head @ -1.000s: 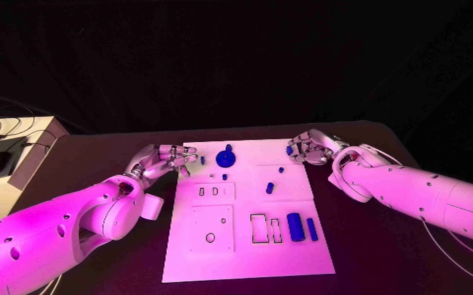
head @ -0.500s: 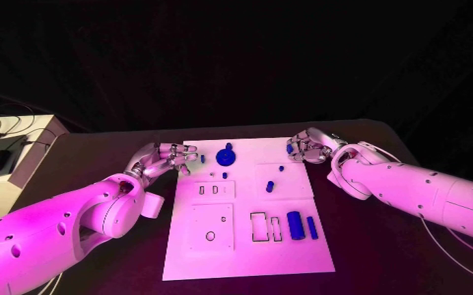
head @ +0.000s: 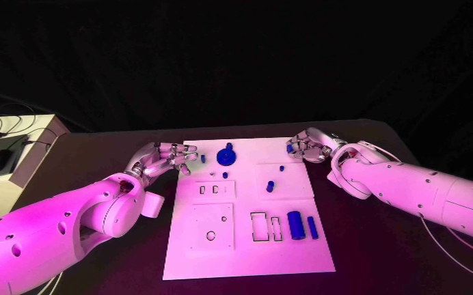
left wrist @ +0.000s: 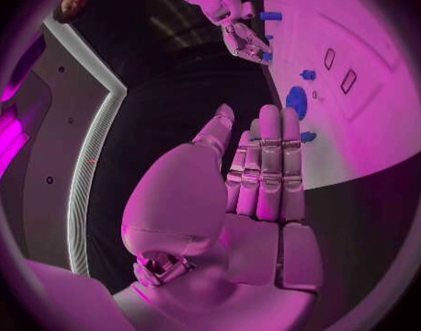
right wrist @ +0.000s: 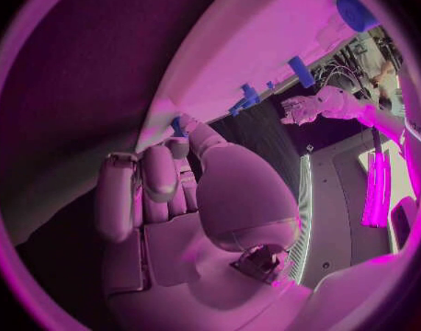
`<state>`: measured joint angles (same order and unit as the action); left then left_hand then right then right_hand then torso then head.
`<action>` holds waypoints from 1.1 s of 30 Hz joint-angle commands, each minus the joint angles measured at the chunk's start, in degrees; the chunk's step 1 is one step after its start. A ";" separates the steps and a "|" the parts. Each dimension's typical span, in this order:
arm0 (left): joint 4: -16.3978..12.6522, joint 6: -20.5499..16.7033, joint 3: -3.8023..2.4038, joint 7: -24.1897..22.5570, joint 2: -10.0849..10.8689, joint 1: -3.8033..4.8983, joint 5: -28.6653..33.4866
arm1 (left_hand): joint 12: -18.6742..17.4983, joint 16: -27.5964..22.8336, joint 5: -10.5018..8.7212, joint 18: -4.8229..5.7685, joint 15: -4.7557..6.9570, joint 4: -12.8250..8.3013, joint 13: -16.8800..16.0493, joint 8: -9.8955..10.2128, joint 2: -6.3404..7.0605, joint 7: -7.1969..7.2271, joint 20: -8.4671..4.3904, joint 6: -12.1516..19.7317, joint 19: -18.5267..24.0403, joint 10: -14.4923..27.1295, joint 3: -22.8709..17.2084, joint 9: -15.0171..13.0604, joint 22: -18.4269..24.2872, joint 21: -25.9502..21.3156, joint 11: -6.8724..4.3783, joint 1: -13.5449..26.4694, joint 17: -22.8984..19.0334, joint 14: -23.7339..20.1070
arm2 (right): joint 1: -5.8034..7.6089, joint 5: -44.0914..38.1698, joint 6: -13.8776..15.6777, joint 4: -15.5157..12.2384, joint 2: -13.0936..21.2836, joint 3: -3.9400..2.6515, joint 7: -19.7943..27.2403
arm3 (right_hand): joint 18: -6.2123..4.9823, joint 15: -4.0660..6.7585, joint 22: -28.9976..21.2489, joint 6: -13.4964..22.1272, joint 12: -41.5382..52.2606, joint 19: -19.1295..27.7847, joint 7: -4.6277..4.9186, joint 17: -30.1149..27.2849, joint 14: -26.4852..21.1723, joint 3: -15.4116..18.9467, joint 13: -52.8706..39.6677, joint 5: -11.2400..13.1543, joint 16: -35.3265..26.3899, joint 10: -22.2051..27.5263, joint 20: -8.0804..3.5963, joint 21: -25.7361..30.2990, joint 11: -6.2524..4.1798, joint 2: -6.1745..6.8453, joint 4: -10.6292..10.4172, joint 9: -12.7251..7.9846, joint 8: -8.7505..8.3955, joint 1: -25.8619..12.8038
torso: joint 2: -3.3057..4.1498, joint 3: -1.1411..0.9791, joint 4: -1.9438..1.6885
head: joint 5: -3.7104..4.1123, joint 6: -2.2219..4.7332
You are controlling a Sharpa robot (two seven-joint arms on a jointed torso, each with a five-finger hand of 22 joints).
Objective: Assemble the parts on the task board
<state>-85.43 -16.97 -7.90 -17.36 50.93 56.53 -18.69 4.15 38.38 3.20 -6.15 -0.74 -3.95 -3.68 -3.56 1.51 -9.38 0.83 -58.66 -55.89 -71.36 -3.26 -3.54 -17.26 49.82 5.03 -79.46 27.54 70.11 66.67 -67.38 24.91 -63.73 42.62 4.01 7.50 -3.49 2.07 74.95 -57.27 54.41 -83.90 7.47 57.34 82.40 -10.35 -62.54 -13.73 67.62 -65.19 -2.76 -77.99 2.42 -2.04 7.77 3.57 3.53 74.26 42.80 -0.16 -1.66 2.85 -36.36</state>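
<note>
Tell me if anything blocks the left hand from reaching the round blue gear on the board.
Nothing solid blocks it. The left hand is at the board's left edge, and between it and the gear lies only a small blue peg, low on the board.

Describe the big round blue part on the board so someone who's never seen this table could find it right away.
Start at the white task board in the middle of the black table and go to its far edge, between the two hands. The round blue part sits there, nearer the left hand. It is wide and disc-like, while the other blue pieces are small pegs or bars.
</note>
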 commanded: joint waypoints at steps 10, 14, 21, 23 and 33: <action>-0.09 0.94 -0.04 -0.17 0.04 -0.05 -0.30 | -0.12 0.35 -0.10 -0.26 -0.08 -0.07 0.09 -0.14 -0.59 0.05 0.06 0.24 0.35 0.34 0.10 -0.09 -0.05 0.39 -0.05 0.14 -0.07 -0.51 | 0.08 -0.83 0.05 -0.09 -0.05 -0.03 -0.25 | 0.64 0.68 11.86 -2.99 0.34 -4.41 0.81 0.17 0.08 -0.28 -0.36 0.82 -0.02 -0.27 -0.59 -0.21 -0.77 0.09 0.11 0.25 0.37 -0.24 | 0.00 -0.07 0.05 | -0.07 -0.21; -0.08 0.95 -0.04 -0.13 0.02 -0.05 -0.30 | -0.12 0.35 -0.10 -0.26 -0.08 -0.07 0.09 -0.14 -0.59 0.05 0.06 0.24 0.35 0.34 0.10 -0.09 -0.05 0.39 -0.05 0.14 -0.07 -0.51 | 0.09 -0.89 0.54 -0.31 -0.01 -0.03 -0.21 | 0.66 0.81 11.86 -3.86 0.38 -4.41 0.41 0.19 0.11 -0.13 -0.48 0.85 -0.06 -0.44 -0.70 -0.21 -0.98 0.00 -0.06 0.32 0.53 -0.27 | 0.01 -0.05 0.03 | -0.07 -0.25; -0.01 0.92 -0.04 -0.03 0.04 -0.06 -0.30 | -0.13 0.48 -0.10 -0.28 -0.09 -0.09 0.09 -0.14 -0.58 0.03 0.08 0.23 0.40 0.40 0.08 -0.09 -0.04 0.41 -0.03 0.11 -0.26 -0.58 | 0.15 0.63 1.61 -1.63 0.50 -0.10 -0.50 | 0.78 1.53 11.84 -7.05 0.26 -4.40 -1.09 0.19 0.15 0.99 -0.79 -0.23 -0.32 -1.10 -1.36 -0.16 -1.83 0.25 0.16 0.60 1.55 0.21 | -0.03 -0.07 0.05 | -0.15 -0.18; 0.00 0.93 -0.04 -0.02 0.04 -0.06 -0.30 | -0.13 0.48 -0.10 -0.28 -0.09 -0.09 0.09 -0.14 -0.58 0.03 0.08 0.23 0.40 0.40 0.08 -0.09 -0.04 0.41 -0.03 0.11 -0.26 -0.58 | 0.26 1.57 1.51 -2.07 0.69 -0.14 -0.91 | 0.83 1.67 11.83 -7.36 0.15 -4.39 -1.34 0.19 0.18 1.81 -0.90 -0.85 -0.44 -1.28 -1.53 -0.11 -1.95 0.46 0.25 0.58 1.62 0.27 | -0.04 -0.04 0.05 | -0.14 -0.18; 0.25 0.98 -0.04 0.00 -0.01 -0.06 -0.30 | -0.13 0.48 -0.10 -0.28 -0.09 -0.09 0.09 -0.14 -0.58 0.03 0.08 0.23 0.40 0.40 0.08 -0.09 -0.04 0.41 -0.03 0.11 -0.26 -0.58 | 1.23 4.63 0.92 -5.76 2.05 -0.39 -3.98 | 0.89 1.68 11.81 -7.42 -0.41 -4.41 -1.25 0.46 0.29 6.34 -1.45 -3.84 -0.67 -1.52 -1.72 0.00 -1.97 1.10 -0.75 0.51 1.27 0.21 | -0.13 -0.04 0.06 | -0.25 -0.15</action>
<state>-85.21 -16.97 -7.90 -17.13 51.00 56.52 -18.71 4.15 38.65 3.20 -6.14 -0.94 -3.95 -3.68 -3.56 1.51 -9.38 0.83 -58.67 -55.89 -71.36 -3.26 -3.53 -17.25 50.04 5.03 -79.46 27.33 69.91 67.70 -64.88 25.82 -68.68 44.47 3.71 5.63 -3.50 3.40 74.92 -63.39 54.14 -83.91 4.79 57.74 82.70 -4.48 -63.95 -17.33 67.27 -66.65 -3.99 -77.99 0.82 -0.88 7.12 4.17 5.09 73.75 42.73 -0.20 -1.60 2.63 -36.57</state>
